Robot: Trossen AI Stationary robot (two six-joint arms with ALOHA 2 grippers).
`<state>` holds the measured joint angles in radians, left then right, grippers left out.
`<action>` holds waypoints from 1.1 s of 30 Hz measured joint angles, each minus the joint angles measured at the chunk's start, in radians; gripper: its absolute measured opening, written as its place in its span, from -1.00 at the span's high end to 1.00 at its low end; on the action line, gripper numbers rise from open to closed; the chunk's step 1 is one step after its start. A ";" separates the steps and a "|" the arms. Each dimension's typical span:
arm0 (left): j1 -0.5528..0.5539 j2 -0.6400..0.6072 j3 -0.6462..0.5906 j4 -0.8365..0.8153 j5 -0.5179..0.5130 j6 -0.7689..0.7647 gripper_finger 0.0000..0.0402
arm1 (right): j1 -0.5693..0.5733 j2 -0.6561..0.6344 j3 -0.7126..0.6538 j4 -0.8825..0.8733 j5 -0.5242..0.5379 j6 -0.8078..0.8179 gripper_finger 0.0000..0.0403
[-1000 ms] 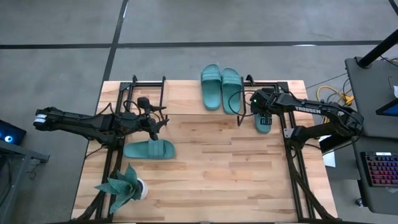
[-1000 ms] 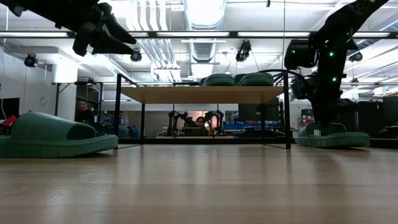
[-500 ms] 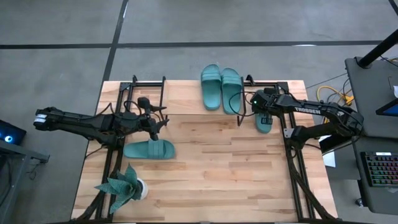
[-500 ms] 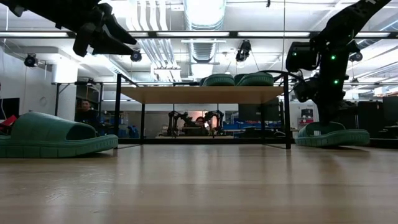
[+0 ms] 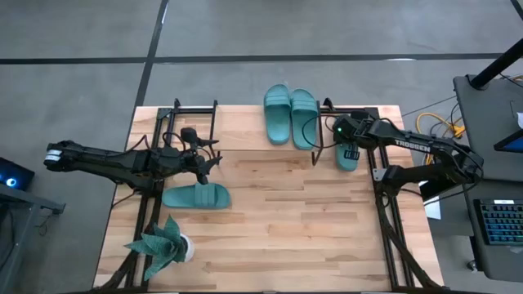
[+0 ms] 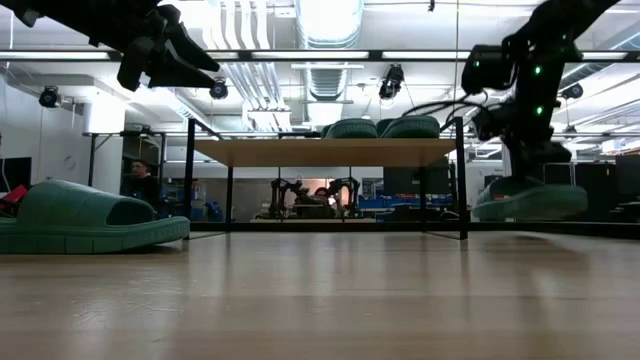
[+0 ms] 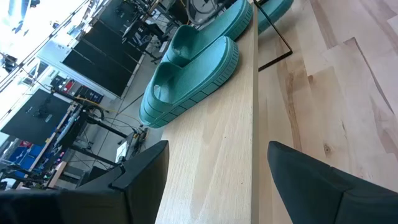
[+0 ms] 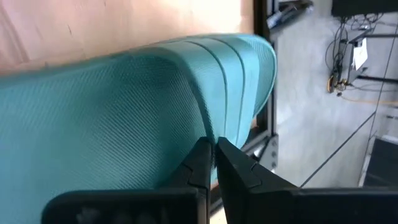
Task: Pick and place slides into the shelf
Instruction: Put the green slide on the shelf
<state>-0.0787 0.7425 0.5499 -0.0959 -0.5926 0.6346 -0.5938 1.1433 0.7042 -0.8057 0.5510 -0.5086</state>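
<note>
Two teal slides lie side by side on the shelf's light-wood top, also seen in the low view as the slides on the shelf. A third slide rests sole-down on the table at the left. My left gripper hovers open above and just beyond it, facing the shelf. At the shelf's right end my right gripper is shut on a fourth slide, which hangs a little above the table. My right gripper pinches the slide at the edge of its ribbed strap between its two fingers, which stand almost together. The fingers come from above, pointing down. The slide hangs roughly level, sole down, lifted clear of the table.
A spiky green plant in a white pot stands at the table's near left corner. The shelf's black wire legs stand right beside the lifted slide. Bare wooden tabletop stretches across the middle and near side.
My right gripper has gone up with the slide at the shelf's right end. The slide lay on the table and now hangs clear of it, still about level.
</note>
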 joint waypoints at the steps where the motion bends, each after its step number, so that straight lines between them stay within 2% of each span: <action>1: 0.000 0.000 0.000 0.000 0.000 0.000 -0.28 | 0.000 -0.009 0.017 -0.033 0.000 0.011 0.95; 11: 0.000 -0.001 0.000 0.002 0.000 0.000 -0.28 | 0.095 -0.109 0.177 -0.230 -0.003 0.046 0.96; 14: 0.000 -0.002 0.000 0.003 0.000 0.000 -0.28 | 0.145 -0.130 0.267 -0.278 0.003 0.072 0.96; 18: 0.000 -0.004 0.000 0.003 0.000 0.000 -0.28 | 0.216 -0.147 0.406 -0.395 0.084 0.152 0.96; 23: 0.000 -0.004 0.000 0.008 0.000 0.000 -0.28 | 0.316 -0.141 0.558 -0.505 0.107 0.242 0.96; 29: 0.000 -0.006 0.000 0.012 0.002 0.000 -0.28 | 0.428 -0.140 0.637 -0.456 0.106 0.307 0.96; 33: 0.000 -0.012 0.000 0.015 0.058 0.029 -0.28 | 0.492 -0.139 0.648 -0.385 0.094 0.358 0.96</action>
<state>-0.0787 0.7302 0.5499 -0.0811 -0.5348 0.6638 -0.1022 1.0042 1.3518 -1.1910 0.6454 -0.1506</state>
